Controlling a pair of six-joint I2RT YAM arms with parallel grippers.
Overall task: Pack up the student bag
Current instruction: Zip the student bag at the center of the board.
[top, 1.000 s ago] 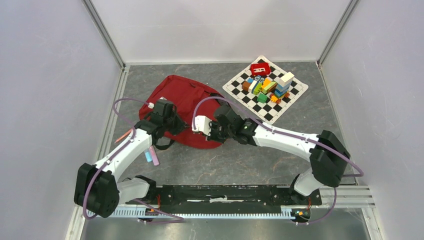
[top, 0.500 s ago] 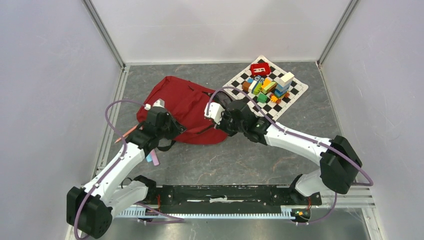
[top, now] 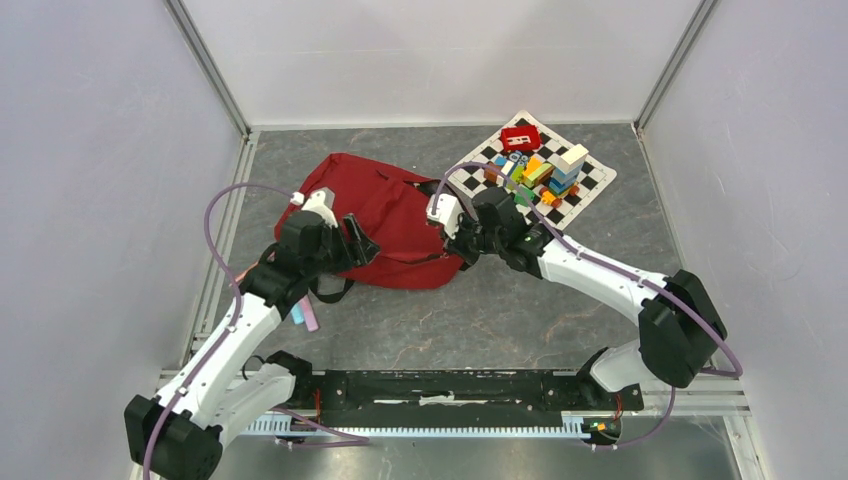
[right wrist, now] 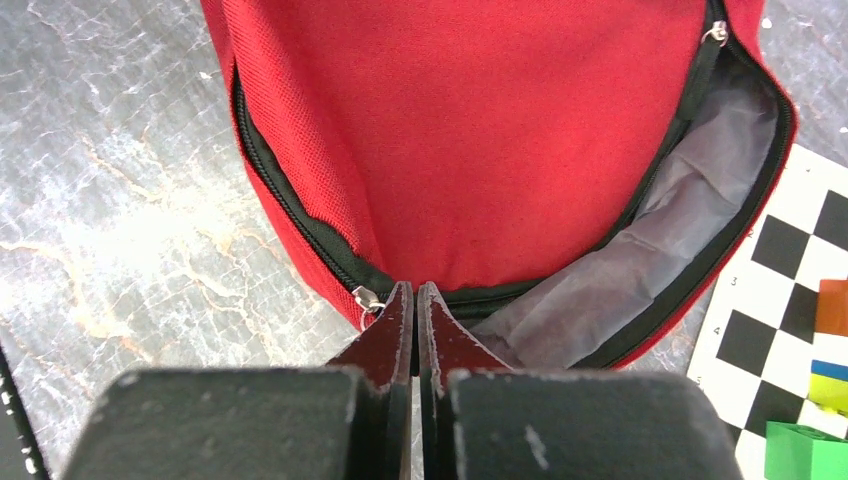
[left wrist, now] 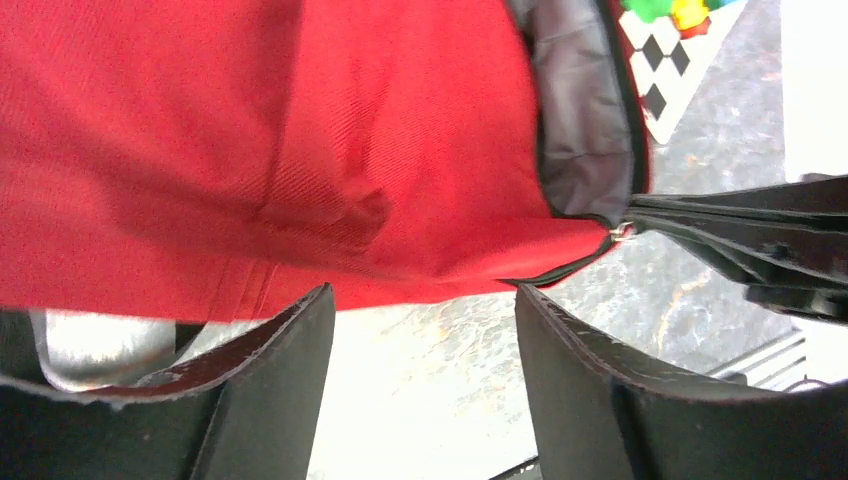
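Observation:
The student bag (top: 385, 215) lies flat left of centre, dark red with a black zipper. Its main opening gapes at the right side and shows grey lining (right wrist: 640, 260). My left gripper (top: 362, 248) stands open at the bag's near edge with only bare table between its fingers (left wrist: 420, 300). The red fabric (left wrist: 300, 150) lies just beyond its fingertips. My right gripper (right wrist: 414, 290) is shut at the bag's near right corner, right beside the metal zipper slider (right wrist: 366, 300), and seems to pinch its pull. In the left wrist view the same slider (left wrist: 621, 232) sits at the right gripper's tips.
A checkered mat (top: 590, 180) at the back right carries several coloured toy blocks (top: 535, 170) and a red block (top: 520, 137). Pink and blue markers (top: 305, 315) lie on the table under my left forearm. Enclosure walls close in on the left, right and back.
My left gripper has opened and let go of the bag's edge. My right gripper has moved back and to the right along the zipper, still shut, and the bag has shifted with it.

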